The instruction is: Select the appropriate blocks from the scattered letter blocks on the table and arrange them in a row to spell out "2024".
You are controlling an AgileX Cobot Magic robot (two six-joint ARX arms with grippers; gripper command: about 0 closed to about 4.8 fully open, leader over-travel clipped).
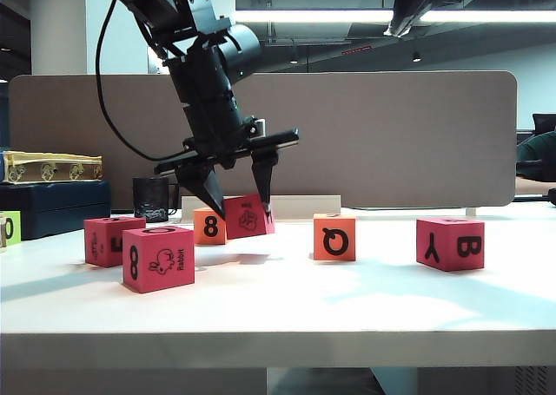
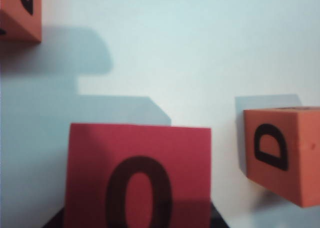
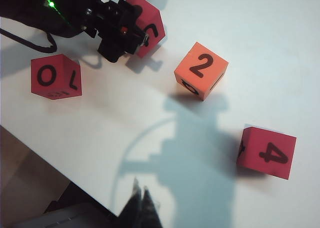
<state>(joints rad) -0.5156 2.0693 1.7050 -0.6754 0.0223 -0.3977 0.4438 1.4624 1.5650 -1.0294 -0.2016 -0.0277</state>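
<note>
My left gripper [image 1: 241, 209] is shut on a magenta-pink block [image 1: 249, 215] and holds it tilted just above the table [image 1: 278, 308]. In the left wrist view this block [image 2: 140, 173] shows a black 0 between my dark fingertips [image 2: 55, 222]. To its right the orange Q block [image 1: 334, 237] has a 2 on top [image 3: 201, 70]. Further right, the pink Y B block [image 1: 449, 243] has a 4 on top [image 3: 266, 152]. My right gripper [image 3: 141, 203] is shut and empty, high over the table's front edge.
The orange 8 block [image 1: 209, 227] sits just behind the held block. The pink rabbit block [image 1: 158, 257] and another pink block [image 1: 110, 240] stand at front left. A lime-green block [image 1: 9, 228] is at the far left, a black cup [image 1: 152, 198] behind.
</note>
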